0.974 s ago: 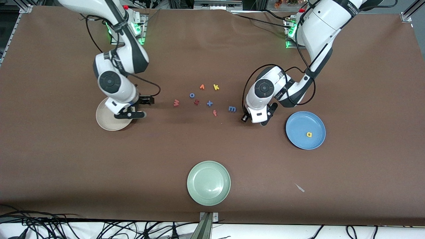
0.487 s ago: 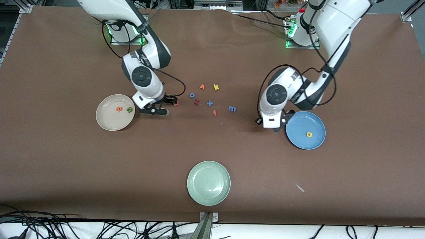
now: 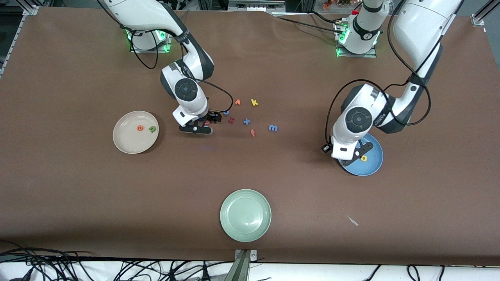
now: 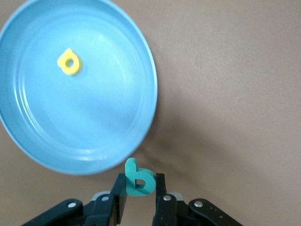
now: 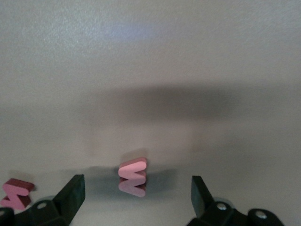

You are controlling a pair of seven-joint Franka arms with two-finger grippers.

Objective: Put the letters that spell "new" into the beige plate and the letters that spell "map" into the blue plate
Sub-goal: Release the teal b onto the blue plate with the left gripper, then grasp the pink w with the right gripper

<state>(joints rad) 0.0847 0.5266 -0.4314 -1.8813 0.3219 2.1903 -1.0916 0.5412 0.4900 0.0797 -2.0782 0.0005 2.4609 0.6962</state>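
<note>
My left gripper (image 3: 353,156) is shut on the teal "p" (image 4: 138,179) and hangs over the rim of the blue plate (image 3: 371,168) at the side toward the letters. A yellow "a" (image 3: 364,158) lies in that plate. My right gripper (image 5: 137,186) is open and low over the table, with the pinkish-red "w" (image 5: 133,172) lying between its fingers, untouched. The beige plate (image 3: 129,142) holds the orange "e" (image 3: 139,127) and the green "n" (image 3: 152,129). The blue "m" (image 3: 273,127) lies on the table between the letter cluster and the blue plate.
Loose letters lie beside the right gripper: blue "o" (image 3: 225,112), orange "v" (image 3: 237,102), yellow "k" (image 3: 254,102), a dark red letter (image 3: 231,120), a blue cross-shaped letter (image 3: 246,121), red "f" (image 3: 252,133). A pale green plate (image 3: 245,215) sits near the front edge.
The right arm swung from over the beige plate to the "w", leaving "e" and "n" showing in the plate. The left arm carried the "p" from beside the "m" to the blue plate's rim.
</note>
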